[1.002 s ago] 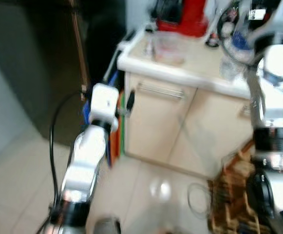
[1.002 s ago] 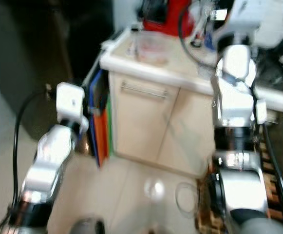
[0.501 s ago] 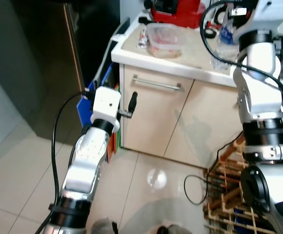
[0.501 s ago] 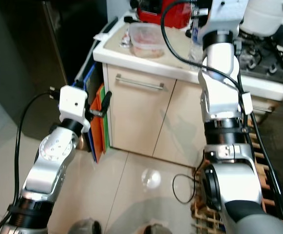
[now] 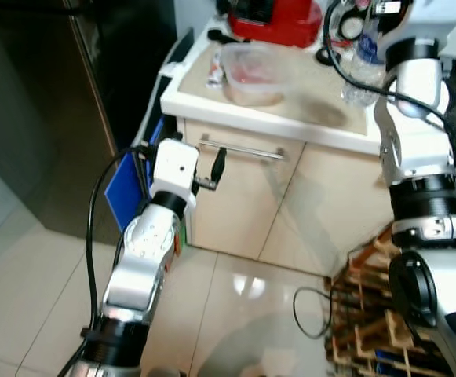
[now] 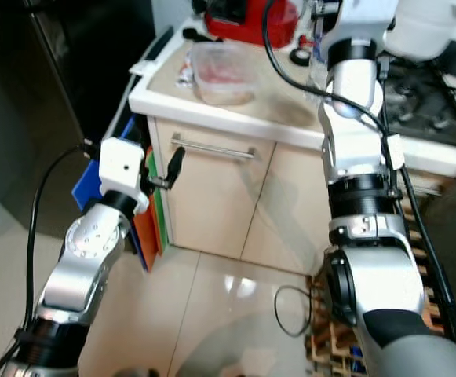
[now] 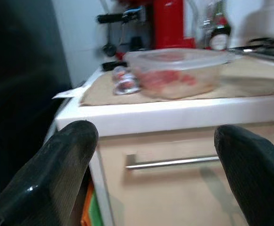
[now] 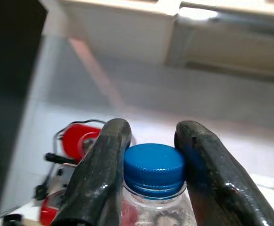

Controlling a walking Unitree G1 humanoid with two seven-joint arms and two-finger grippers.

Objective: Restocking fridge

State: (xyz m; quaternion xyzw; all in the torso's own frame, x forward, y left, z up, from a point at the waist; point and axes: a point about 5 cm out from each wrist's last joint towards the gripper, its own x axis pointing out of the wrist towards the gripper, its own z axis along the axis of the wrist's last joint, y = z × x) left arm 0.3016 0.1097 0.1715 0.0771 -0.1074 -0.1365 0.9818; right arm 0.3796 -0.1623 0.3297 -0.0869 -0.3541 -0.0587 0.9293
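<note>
**Right gripper clamped on a water bottle at the counter**

We stand before a cream cabinet [image 5: 243,196] with a white-edged countertop [image 5: 306,94], looking down over both our silver arms. Our right arm reaches up over the counter, and in the right wrist view our right gripper [image 8: 153,165] has its two black fingers [image 8: 103,174] pressed against either side of the blue cap [image 8: 154,168] of a clear water bottle [image 5: 359,75]. The bottle is held in the air above the counter, beside a red appliance [image 5: 279,20].

Our left gripper [image 7: 155,165] hangs in front of the cabinet, slightly above the height of the countertop. Its fingers are spread wide apart with nothing between them; in the left wrist view they frame the handle and the counter above it.

On the counter, toward its left end, sits a lidded clear plastic container [image 5: 253,72] with reddish food inside. Just beside it, nearer the corner, lies a small crumpled wrapper [image 7: 123,80]. A stove top [image 6: 420,94] lies further right on the counter.

To the left of the cabinet, blue [image 5: 125,192], orange and green flat boards stand on edge in the gap next to a tall dark fridge [image 5: 47,102]. A wooden rack [image 5: 369,314] stands on the pale tiled floor [image 5: 39,298] at the right, with a loop of black cable [image 5: 310,310] lying beside it.
</note>
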